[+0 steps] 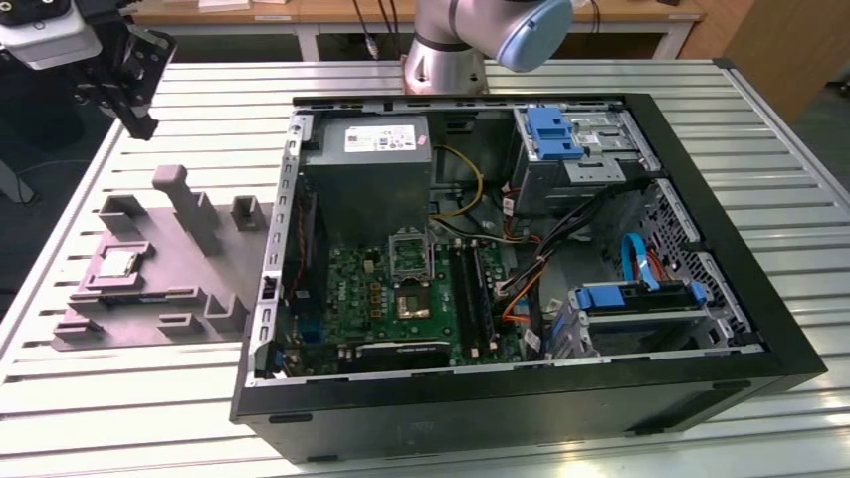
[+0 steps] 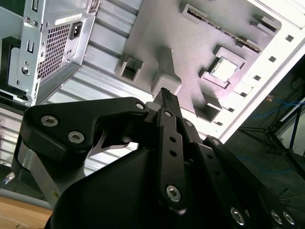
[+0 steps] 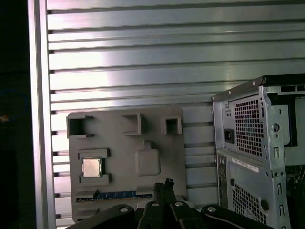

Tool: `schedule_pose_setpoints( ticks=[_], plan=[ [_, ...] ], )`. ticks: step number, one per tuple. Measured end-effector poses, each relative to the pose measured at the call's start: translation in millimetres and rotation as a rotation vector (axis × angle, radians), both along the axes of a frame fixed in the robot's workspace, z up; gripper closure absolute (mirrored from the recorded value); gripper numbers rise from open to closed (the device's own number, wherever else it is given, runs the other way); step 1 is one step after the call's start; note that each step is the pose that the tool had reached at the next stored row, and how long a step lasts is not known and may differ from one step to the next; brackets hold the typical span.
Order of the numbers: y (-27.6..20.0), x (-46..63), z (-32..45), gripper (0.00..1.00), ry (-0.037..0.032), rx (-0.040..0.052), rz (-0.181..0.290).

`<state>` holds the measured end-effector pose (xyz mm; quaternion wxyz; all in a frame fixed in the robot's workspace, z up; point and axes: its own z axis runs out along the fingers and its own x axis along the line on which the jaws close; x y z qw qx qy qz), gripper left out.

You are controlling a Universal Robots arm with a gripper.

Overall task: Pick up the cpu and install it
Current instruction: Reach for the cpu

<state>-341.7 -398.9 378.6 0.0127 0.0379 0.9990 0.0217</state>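
The small silvery square cpu [image 1: 119, 262] [image 2: 224, 70] [image 3: 91, 167] sits recessed at the grey plastic fixture plate's [image 1: 159, 289] edge beside the slatted metal bench's [image 1: 159, 388] rim. The black gripper [image 1: 142, 129] [image 2: 164, 91] [image 3: 167, 182] hangs well above, pinched closed on nothing. This looks like the approach stage, and grasping calls for parted fingers over the chip.

— How is the light over the bench?

— Bright and even from above in the exterior view. The ribbed silver aluminium table [image 1: 133, 418] shines in pale bands, and the grey plastic fixture plate [image 1: 159, 299] throws only soft, short shadows.

— And inside the open black computer case [image 1: 531, 408]?

— Dimmer. Its walls shade the green circuit board [image 1: 358, 289].

— The cameras on the arm?

— In the first wrist view, glare streaks the table's slats and everything past its edge is near black. In the second wrist view, the table's rim and the small square silvery cpu [image 2: 224, 69] wash out almost white, while the black metal gripper [image 2: 165, 93] sits dark in front.
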Motion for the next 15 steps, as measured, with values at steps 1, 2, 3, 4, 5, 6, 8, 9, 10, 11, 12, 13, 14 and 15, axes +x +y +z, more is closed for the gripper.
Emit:
schedule_pose_setpoints(
  ticks=[1, 2, 3, 4, 5, 6, 8, 9, 10, 11, 12, 13, 14, 15],
  plan=[
    [0.0, -0.8, 0.0, 0.89, 0.0001, -0.0001, 0.0],
    [0.0, -1.4, 0.0, 0.89, 0.0001, 0.0, 0.0],
    [0.0, -2.2, -0.1, 0.89, 0.0, 0.0, 0.0],
    [0.0, -2.9, -0.1, 0.89, 0.0, 0.0, 0.0],
    [0.0, -3.7, -0.2, 0.89, 0.0, 0.0, 0.0],
    [0.0, -4.4, -0.2, 0.89, -0.0001, 0.0, 0.0],
    [0.0, -6.0, -0.3, 0.89, 0.0, 0.0001, 0.0],
    [0.0, -6.6, -0.3, 0.89, 0.0, 0.0, 0.0],
    [0.0, -7.4, -0.3, 0.89, 0.0, 0.0, 0.0],
    [0.0, -8.1, -0.4, 0.89, 0.0, 0.0, 0.0],
    [0.0, -8.8, -0.4, 0.89, 0.0, 0.0, 0.0],
    [0.0, -9.5, -0.4, 0.89, 0.0, 0.0, 0.0],
    [0.0, -10.2, -0.5, 0.89, -0.0001, 0.0001, 0.0],
    [0.0, -11.0, -0.5, 0.89, 0.0, 0.0, 0.0]
  ],
)
